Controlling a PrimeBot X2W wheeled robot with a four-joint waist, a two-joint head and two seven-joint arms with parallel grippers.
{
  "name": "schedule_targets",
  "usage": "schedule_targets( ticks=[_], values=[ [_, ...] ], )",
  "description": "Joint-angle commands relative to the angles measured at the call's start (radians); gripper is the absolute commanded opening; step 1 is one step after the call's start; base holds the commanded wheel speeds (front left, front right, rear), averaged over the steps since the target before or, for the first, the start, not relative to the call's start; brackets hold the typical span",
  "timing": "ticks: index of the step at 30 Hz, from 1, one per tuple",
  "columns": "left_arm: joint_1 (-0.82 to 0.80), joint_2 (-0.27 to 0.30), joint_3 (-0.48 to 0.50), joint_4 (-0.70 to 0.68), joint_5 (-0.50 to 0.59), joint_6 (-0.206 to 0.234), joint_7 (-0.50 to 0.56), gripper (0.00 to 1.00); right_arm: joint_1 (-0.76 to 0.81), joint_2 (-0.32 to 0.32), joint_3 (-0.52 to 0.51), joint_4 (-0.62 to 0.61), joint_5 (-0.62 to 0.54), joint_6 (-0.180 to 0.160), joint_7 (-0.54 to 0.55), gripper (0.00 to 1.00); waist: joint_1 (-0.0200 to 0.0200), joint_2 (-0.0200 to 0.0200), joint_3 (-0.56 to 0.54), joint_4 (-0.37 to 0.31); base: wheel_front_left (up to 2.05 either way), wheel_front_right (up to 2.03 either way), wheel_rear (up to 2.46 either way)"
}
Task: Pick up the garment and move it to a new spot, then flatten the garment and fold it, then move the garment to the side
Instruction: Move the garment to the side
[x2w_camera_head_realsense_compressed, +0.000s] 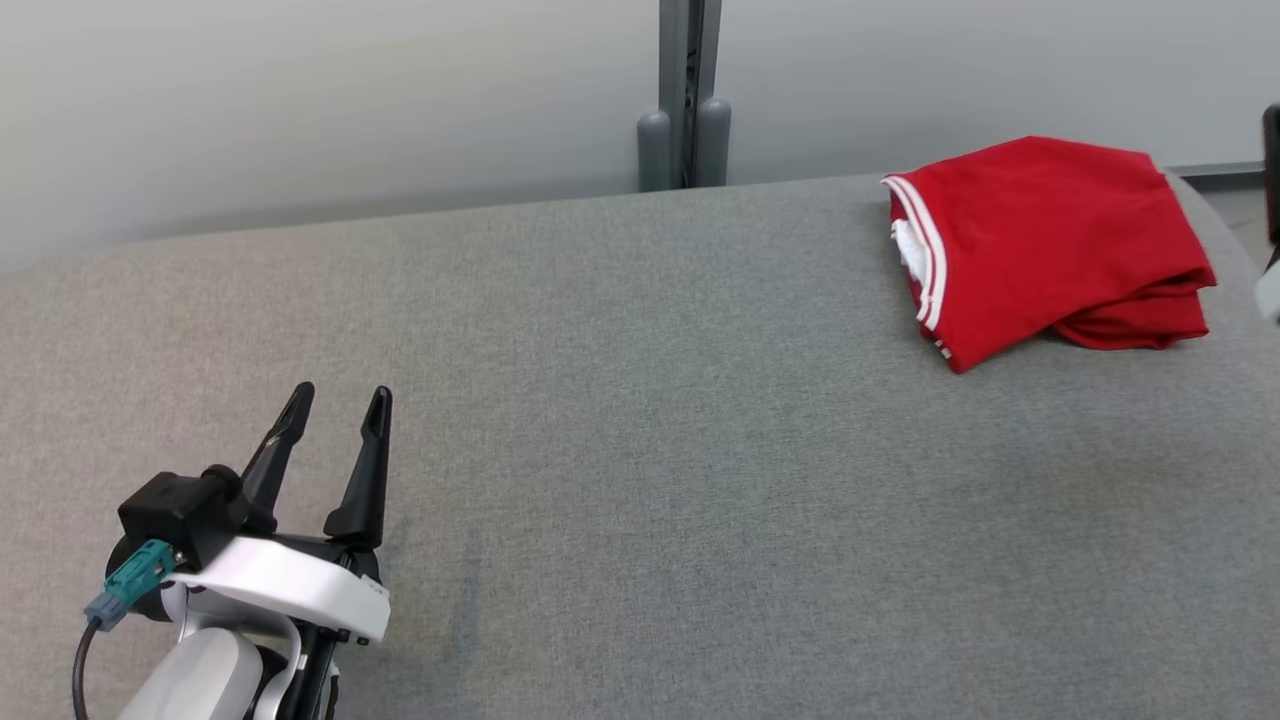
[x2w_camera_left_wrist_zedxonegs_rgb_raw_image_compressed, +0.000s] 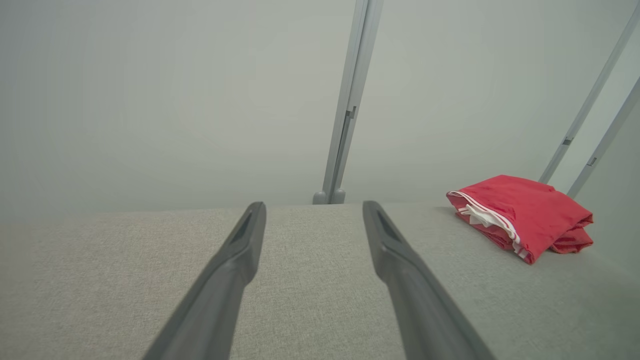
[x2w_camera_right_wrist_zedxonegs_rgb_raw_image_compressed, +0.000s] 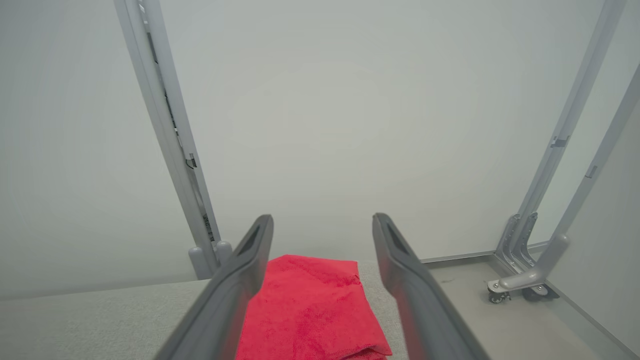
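**Head view:** you see the left gripper (x2w_camera_head_realsense_compressed: 340, 393) over the near-left part of the grey fabric table (x2w_camera_head_realsense_compressed: 700, 450), fingers spread wide and empty. The folded red garment (x2w_camera_head_realsense_compressed: 1050, 240) lies at the far-right corner.

**Left wrist view:** your left gripper (x2w_camera_left_wrist_zedxonegs_rgb_raw_image_compressed: 314, 205) stands wide above bare table. The garment (x2w_camera_left_wrist_zedxonegs_rgb_raw_image_compressed: 525, 215) sits well apart, by the far right edge.

**Right wrist view:** the right gripper (x2w_camera_right_wrist_zedxonegs_rgb_raw_image_compressed: 322, 220) is spread wide and holds nothing. The garment (x2w_camera_right_wrist_zedxonegs_rgb_raw_image_compressed: 310, 310) shows between its fingers.
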Motion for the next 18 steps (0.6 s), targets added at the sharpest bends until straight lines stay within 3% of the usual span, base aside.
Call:
schedule_targets(
  ticks=[1, 7, 18],
  values=[
    [0.009, 0.004, 0.009, -0.006, -0.001, 0.008, -0.004, 1.0, 0.031, -0.002, -0.003, -0.02, 0.005, 0.0, -0.012, 1.0, 0.0, 0.0, -0.015, -0.01, 0.0, 0.0, 0.0],
    [0.052, -0.009, 0.067, -0.06, 0.033, 0.023, -0.006, 1.0, 0.222, 0.025, -0.053, -0.208, -0.018, 0.0, -0.059, 1.0, 0.0, 0.0, -0.039, -0.012, 0.0, 0.0, 0.0],
    [0.161, -0.056, 0.18, -0.086, 0.109, 0.026, -0.005, 1.0, 0.598, 0.167, -0.184, -0.56, -0.13, 0.0, -0.119, 1.0, 0.0, 0.0, -0.064, -0.002, 0.0, 0.0, 0.0]
  ],
)
